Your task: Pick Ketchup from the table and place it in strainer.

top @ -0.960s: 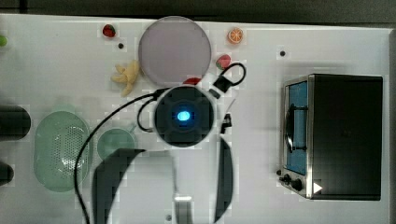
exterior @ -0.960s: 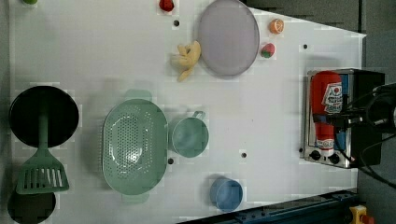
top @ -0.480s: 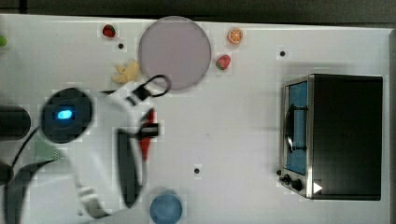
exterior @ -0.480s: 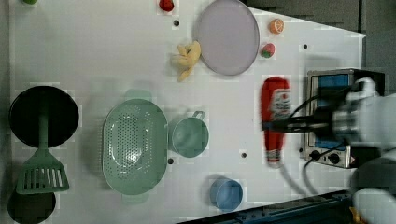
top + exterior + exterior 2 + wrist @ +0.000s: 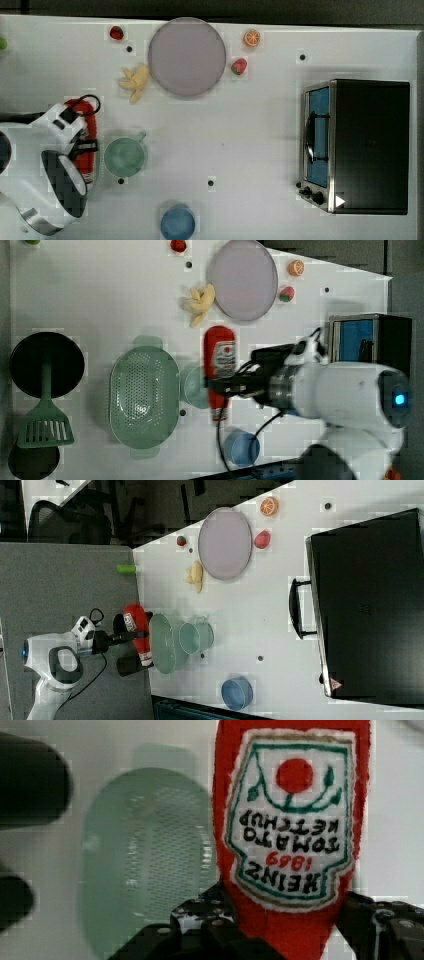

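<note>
Strainer: on the table, on the left view's left, long axis up-down.
Ketchup: aloft, right of the strainer, over the cup, lengthwise parallel.
Gripper: partly closed, clamping the bottle's lower body.

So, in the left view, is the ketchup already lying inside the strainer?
No. The Ketchup is clamped in the gripper over the green cup, beside the strainer, whose perforated bottom holds nothing.
</note>
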Motion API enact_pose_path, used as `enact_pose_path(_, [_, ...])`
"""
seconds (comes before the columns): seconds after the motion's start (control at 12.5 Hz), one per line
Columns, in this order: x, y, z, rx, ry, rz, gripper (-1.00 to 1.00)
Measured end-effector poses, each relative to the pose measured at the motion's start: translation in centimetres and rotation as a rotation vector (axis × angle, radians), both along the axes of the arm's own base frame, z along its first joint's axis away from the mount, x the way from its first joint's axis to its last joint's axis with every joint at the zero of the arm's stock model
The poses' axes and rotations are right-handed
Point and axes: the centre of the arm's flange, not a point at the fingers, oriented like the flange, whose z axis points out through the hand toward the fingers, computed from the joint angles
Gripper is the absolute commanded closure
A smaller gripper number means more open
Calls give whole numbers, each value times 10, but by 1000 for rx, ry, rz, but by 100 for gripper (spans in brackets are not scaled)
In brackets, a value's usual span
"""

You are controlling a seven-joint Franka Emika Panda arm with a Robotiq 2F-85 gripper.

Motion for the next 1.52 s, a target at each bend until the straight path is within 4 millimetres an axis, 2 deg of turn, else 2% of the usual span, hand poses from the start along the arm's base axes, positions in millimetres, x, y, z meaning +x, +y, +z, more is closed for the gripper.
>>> enact_pose_path(0.24, [-10, 32, -33, 57, 43, -63, -18])
enact_pose_path(0.64, [-8, 54, -102, 146, 107, -174, -18])
enact_pose_path(0.72, [-11, 55, -118, 146, 137, -182, -24])
enact_pose_path(0.96, [-13, 53, -151, 140, 182, -205, -87])
enact_pose_path(1.04, [-11, 50, -153, 134, 172, -201, -100])
enact_pose_path(1.28, [-2, 46, -143, 151, 132, -234, -100])
enact_pose_path(1.44, [6, 40, -119, 146, 92, -293, -100])
enact_pose_path(1.52, [9, 34, -100, 135, 69, -317, -100])
